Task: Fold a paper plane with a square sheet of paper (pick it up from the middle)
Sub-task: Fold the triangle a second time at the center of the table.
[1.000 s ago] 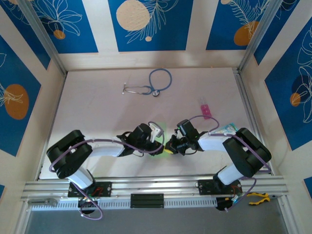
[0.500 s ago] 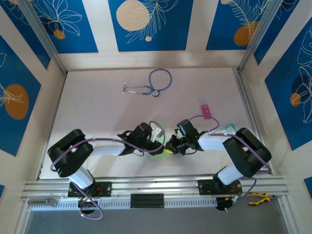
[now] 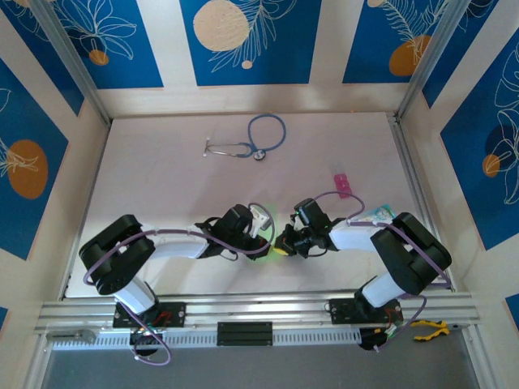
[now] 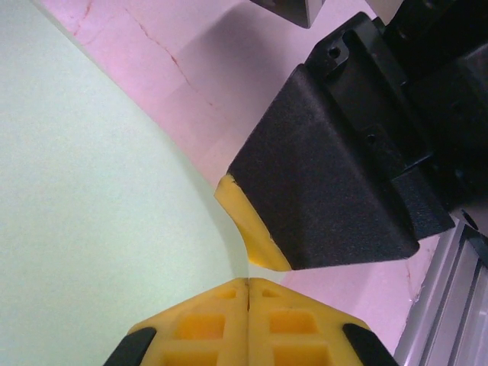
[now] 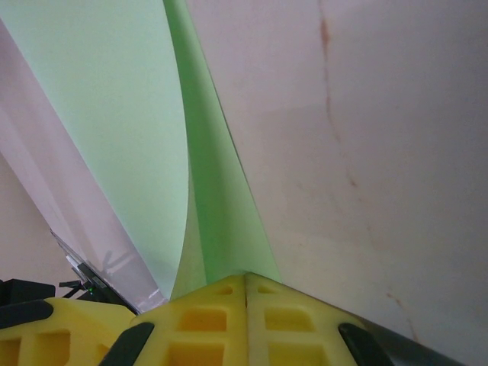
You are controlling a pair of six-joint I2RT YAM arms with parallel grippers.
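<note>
From above, the left claw (image 3: 263,224) and the right claw (image 3: 284,241) meet tip to tip at the near middle of the table (image 3: 162,178), with the pale green paper (image 3: 271,214) between them. At the left wrist, the yellow pads press together, pinching the paper (image 4: 99,191) at its curved edge. At the right wrist, the pads are closed on the paper (image 5: 221,229) at its fold.

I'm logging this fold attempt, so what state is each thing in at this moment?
left pincer: shut on the sheet's edge.
right pincer: shut on the sheet's folded part.
square sheet of paper: curved, gripped by both pincers.
stethoscope: lying loose at the far side of the table.
pink block: lying free on the table.
</note>
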